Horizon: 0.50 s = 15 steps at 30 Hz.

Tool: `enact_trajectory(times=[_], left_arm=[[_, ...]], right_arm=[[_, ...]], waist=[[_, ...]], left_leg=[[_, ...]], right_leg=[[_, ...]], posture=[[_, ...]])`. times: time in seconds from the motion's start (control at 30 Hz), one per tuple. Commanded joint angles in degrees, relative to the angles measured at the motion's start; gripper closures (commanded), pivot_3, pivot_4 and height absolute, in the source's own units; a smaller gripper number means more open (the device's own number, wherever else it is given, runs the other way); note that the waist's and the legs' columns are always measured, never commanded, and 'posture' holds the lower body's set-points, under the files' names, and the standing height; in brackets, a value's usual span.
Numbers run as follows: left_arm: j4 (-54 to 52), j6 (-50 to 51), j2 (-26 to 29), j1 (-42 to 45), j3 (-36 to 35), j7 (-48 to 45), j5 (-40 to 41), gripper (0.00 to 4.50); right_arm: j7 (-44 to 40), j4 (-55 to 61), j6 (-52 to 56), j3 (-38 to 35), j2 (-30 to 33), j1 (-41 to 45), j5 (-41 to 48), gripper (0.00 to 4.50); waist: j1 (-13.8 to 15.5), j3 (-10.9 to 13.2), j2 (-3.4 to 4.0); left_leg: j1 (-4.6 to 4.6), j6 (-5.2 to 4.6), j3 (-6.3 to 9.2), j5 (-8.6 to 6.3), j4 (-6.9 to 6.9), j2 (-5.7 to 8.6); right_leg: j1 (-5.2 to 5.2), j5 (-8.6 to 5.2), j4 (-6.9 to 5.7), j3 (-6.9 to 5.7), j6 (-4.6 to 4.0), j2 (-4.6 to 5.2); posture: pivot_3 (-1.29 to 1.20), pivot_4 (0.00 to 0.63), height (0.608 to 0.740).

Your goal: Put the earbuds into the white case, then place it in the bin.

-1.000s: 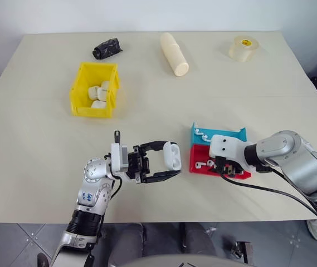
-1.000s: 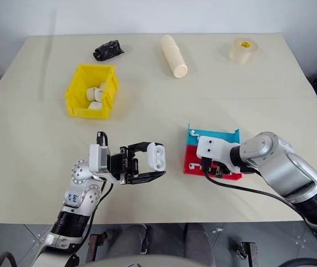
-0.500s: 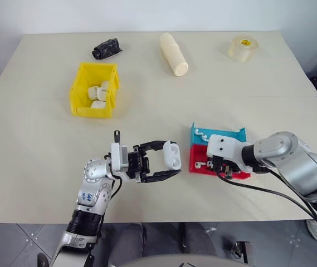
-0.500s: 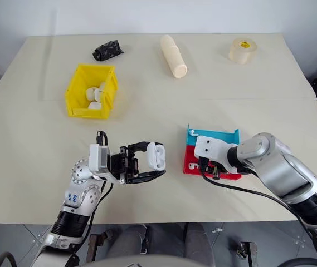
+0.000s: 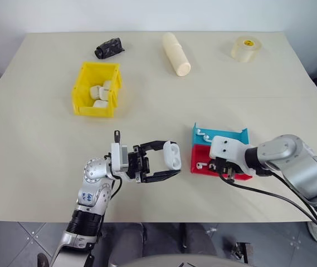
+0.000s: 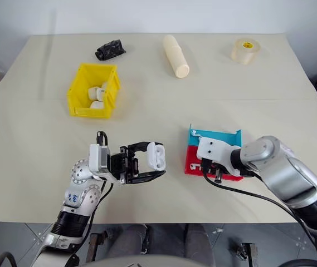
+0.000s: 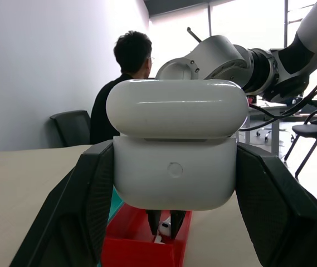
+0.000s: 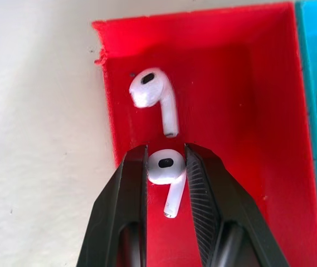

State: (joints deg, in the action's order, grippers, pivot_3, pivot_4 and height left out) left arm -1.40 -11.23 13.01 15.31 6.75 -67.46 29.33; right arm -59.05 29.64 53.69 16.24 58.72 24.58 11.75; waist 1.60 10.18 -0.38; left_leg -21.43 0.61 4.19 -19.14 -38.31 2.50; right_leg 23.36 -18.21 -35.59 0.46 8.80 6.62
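While the left claw (image 5: pixel 172 163) grips the white case (image 5: pixel 171 155) at lower centre, the right claw (image 8: pixel 166 167) pinches an earbud (image 8: pixel 165 171) in the red tray (image 8: pixel 242 100); the bin (image 5: pixel 83 89) sits upper left.

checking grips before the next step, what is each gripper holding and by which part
The left gripper clamps the white case by its two side walls, below the lid. The right gripper pinches an earbud by its head, over the red tray.
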Motion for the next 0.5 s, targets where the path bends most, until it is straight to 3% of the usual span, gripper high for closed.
enact_trajectory(times=[0.03,0.17,0.33,0.4,0.5], left_arm=[[-1.91,0.59,0.22,0.17,-0.36,-0.41,1.85,1.7],[-1.35,1.58,0.56,1.0,-0.79,-0.64,2.27,1.7],[-0.87,3.31,1.17,1.96,-1.42,-1.85,3.5,1.7],[-0.74,3.8,1.24,2.35,-1.61,-2.18,3.69,1.7],[-0.5,4.28,1.71,2.76,-2.01,-2.67,3.58,1.7]], right_arm=[[-0.63,3.82,-3.91,-10.58,-0.47,-4.3,5.11,3.46],[-1.17,5.64,-14.44,-21.39,-6.01,-11.65,10.79,3.46],[-0.34,7.15,-24.58,-31.75,-18.25,-19.12,21.45,3.46],[0.05,7.47,-27.63,-32.51,-20.58,-21.43,22.14,3.46],[-1.17,7.4,-30.53,-30.02,-18.14,-24.73,18.04,3.46]], waist=[[-0.06,0.0,0.0],[-0.1,0.01,-0.01],[-0.14,0.02,-0.03],[-0.17,0.01,-0.02],[-0.18,0.01,-0.01]], left_leg=[[0.0,-0.01,-0.01,0.0,0.0,0.01],[0.0,-0.01,-0.03,0.0,0.04,-0.02],[0.05,0.01,-0.04,0.01,0.01,-0.05],[0.09,0.01,-0.03,0.01,-0.01,-0.06],[0.12,0.01,-0.04,0.01,0.01,-0.04]], right_leg=[[0.01,0.0,0.0,0.0,0.0,0.01],[0.01,0.01,0.0,0.0,0.01,-0.03],[-0.01,0.01,-0.1,0.01,0.01,-0.06],[-0.06,0.01,-0.1,0.01,0.01,-0.07],[-0.06,0.01,-0.09,0.02,0.01,-0.06]], posture=[[0.0,0.15,0.74],[0.0,0.15,0.74],[0.0,0.15,0.74],[0.0,0.15,0.74],[0.0,0.15,0.74]])
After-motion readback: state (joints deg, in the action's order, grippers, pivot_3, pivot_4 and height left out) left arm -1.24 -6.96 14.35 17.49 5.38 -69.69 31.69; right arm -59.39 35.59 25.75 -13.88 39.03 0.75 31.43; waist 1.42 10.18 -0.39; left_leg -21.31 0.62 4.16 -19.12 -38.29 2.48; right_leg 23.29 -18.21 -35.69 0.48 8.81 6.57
